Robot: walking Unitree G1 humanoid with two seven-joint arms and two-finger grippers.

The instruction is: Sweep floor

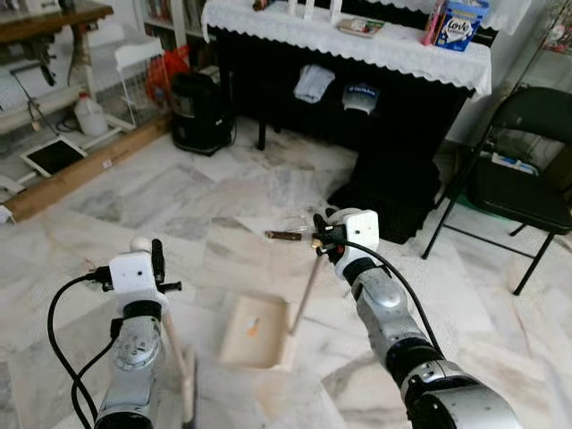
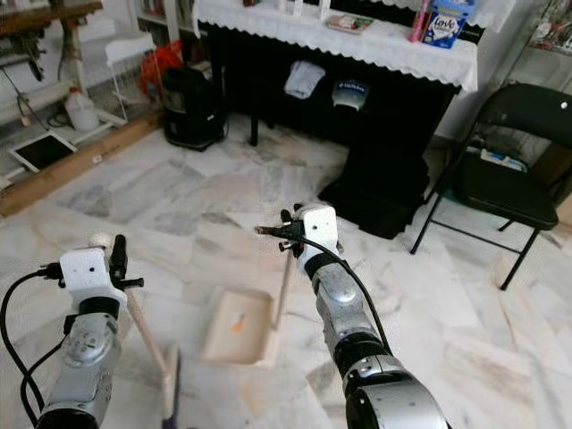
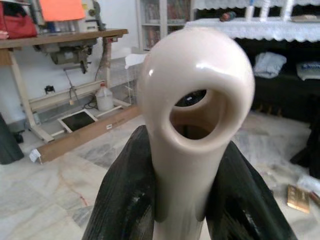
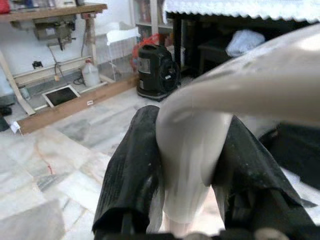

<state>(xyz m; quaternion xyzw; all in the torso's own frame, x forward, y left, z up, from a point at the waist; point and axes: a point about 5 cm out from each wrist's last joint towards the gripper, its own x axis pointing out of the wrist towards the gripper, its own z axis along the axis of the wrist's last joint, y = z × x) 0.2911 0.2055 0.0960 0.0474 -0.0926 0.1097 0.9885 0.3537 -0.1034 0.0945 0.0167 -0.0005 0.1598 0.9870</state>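
Both end effectors clamped on cleaning tools over the marble floor

Up close, the left end effector has its two black fingers pressed against the cream handle of the broom, just below the handle's rounded end with its hanging hole. From the head views, that handle slants down from the left end effector to the broom head, which rests on the marble floor to the right of the robot's left arm.

The right end effector is likewise pinched on a pale handle, its fingers touching it on both sides. This thin handle runs down to the dustpan, a cream tray lying flat on the floor between the two arms, with a small orange scrap inside it.

Just beyond the right end effector, a small brown object lies on the floor. Farther off stand a black desk with a white lace cloth, a black folding chair on the right, and a black vacuum cleaner on the left.
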